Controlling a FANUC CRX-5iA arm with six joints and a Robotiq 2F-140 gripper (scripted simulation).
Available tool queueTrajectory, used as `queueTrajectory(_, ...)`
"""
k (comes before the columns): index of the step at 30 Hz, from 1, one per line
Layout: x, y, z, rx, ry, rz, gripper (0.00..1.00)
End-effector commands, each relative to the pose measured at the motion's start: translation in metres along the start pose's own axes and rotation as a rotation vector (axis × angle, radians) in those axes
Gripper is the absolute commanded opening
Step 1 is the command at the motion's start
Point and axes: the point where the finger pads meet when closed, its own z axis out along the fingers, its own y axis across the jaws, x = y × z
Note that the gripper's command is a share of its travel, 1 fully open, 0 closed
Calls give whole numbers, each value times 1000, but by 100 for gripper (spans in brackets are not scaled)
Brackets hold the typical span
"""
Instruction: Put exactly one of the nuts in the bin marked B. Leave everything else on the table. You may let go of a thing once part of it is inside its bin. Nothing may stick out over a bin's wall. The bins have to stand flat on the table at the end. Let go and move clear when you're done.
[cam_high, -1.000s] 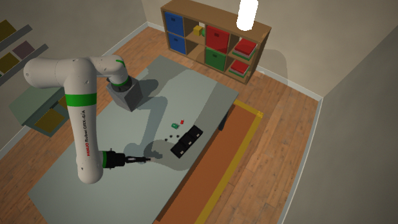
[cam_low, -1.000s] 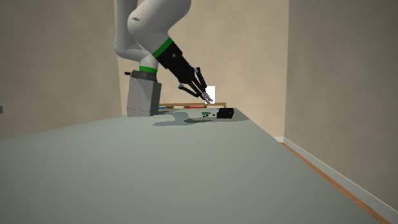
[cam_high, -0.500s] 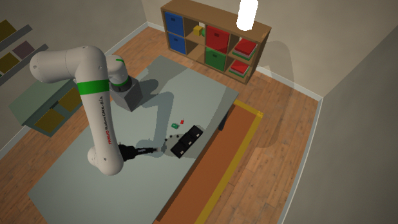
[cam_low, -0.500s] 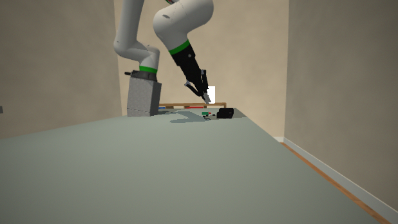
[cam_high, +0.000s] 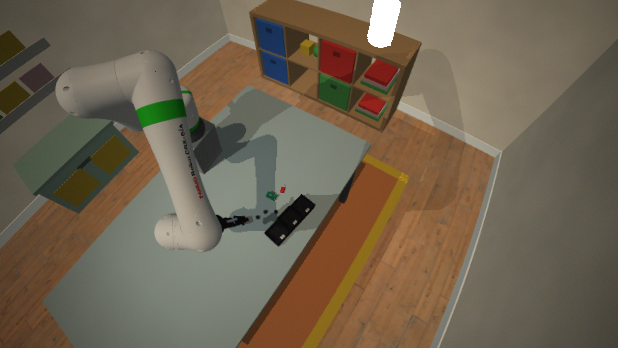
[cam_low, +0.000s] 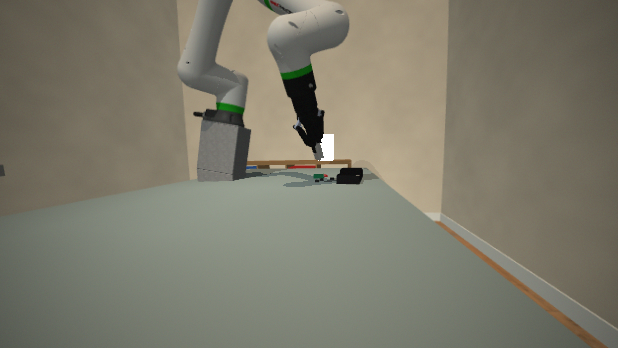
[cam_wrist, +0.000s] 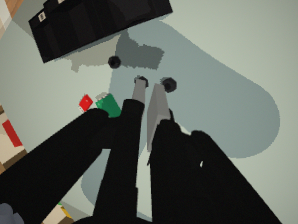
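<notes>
Worktop (cam_high: 150, 280) (cam_low: 250, 250) (cam_wrist: 240, 30) carries all; sorting apparently not begun, pick and drop in B both left
Gripper (cam_high: 251, 219) (cam_low: 319, 152) (cam_wrist: 146, 96) above nuts, fingers pressed nearly together, nothing pinched; needs spreading first
Black bins (cam_high: 287, 232) (cam_low: 349, 179) (cam_wrist: 115, 30) in row, letters unreadable
Nuts (cam_high: 265, 211) (cam_low: 332, 178) (cam_wrist: 170, 84): three, small, dark, on worktop beside bins, spaced apart; wrist view suggests faceted rims, darker centres

Walled off along the wrist view's upper left by black bins (cam_high: 290, 221) (cam_low: 350, 176) (cam_wrist: 100, 32). Obstructed left of center by a green piece (cam_high: 271, 195) (cam_low: 319, 176) (cam_wrist: 108, 105) and a red piece (cam_high: 283, 188) (cam_low: 326, 175) (cam_wrist: 85, 102). Passable from the right edge to the dark nuts (cam_high: 257, 217) (cam_low: 332, 178) (cam_wrist: 170, 84). Open air at the exterior view's center, between gripper (cam_high: 251, 219) (cam_low: 319, 152) (cam_wrist: 146, 96) and tabletop (cam_high: 150, 270) (cam_low: 280, 260) (cam_wrist: 225, 90).
</notes>
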Motion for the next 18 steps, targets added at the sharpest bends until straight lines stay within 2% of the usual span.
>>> queueTrajectory(1, -13, -7, 6, -53, -20, -20, 5)
queueTrajectory(3, -27, -14, 10, -136, -46, -68, 5)
queueTrajectory(7, -31, -16, 11, -136, -46, -68, 5)
queueTrajectory(9, -45, -25, 14, -217, -62, -122, 5)
queueTrajectory(12, -46, -25, 14, -217, -62, -122, 5)
queueTrajectory(14, -59, -35, 15, -292, -68, -181, 5)
queueTrajectory(17, -59, -35, 15, -292, -68, -181, 5)
queueTrajectory(18, -65, -41, 15, -329, -67, -215, 5)
